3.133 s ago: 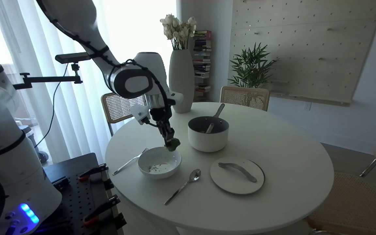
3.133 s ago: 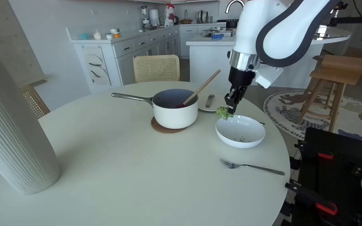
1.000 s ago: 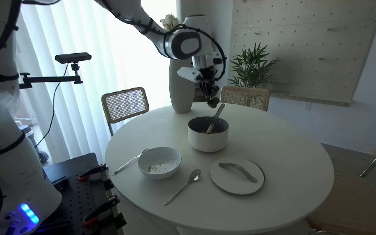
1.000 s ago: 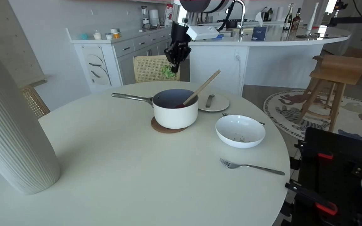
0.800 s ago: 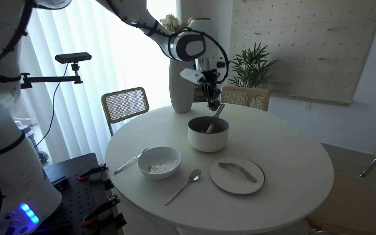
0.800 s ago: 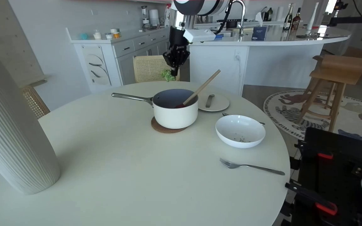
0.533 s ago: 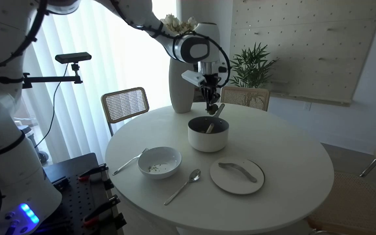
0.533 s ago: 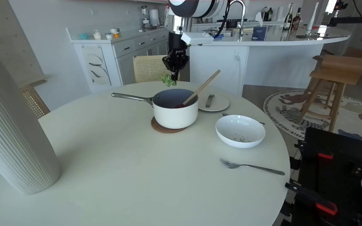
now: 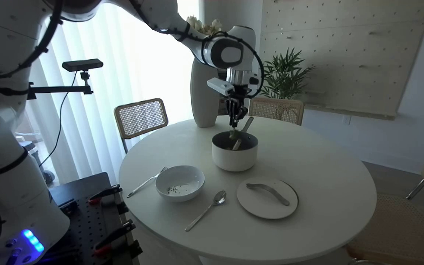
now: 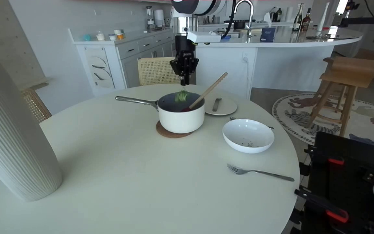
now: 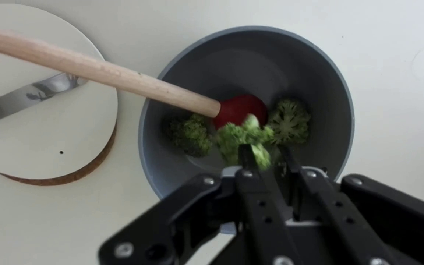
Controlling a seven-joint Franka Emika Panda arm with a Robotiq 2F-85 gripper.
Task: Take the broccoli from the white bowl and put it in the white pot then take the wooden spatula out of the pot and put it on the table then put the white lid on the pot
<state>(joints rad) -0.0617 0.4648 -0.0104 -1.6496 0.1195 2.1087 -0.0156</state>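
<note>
Wrist view showed the gripper [image 11: 266, 156] at the lower middle, its jaws slightly parted and nothing pinched between them. The broccoli [image 11: 234, 141], blurred, showed near the middle of the frame, just beyond the jaws and within the outline of the white pot [image 11: 326, 92], so I judged it let go and dropping. 2 more florets [image 11: 289, 123] lay in the pot, to its left and right. The wooden spatula [image 11: 123, 78] leaned over the rim toward the upper left, its red end inside, so step 2, taking it out, was not yet done. In an exterior view, the broccoli showed at the pot's mouth, just above the frame's centre, with a gap between it and the gripper; the pot stood on a brown mat [image 10: 165, 131]. At right, the white bowl [image 10: 247, 130] held only specks [image 10: 248, 145], no broccoli showing, so I took step 1 of 3 as all but finished. In an exterior view, the broccoli showed against the pot's dark inside, near the middle; whether it touched the bottom I could not tell. Lower right of centre, the white lid [image 9: 261, 204] lay off the pot, near a spoon [image 9: 217, 200] on the table [image 9: 326, 176], so step 3, lidding the pot, was left as well.
</note>
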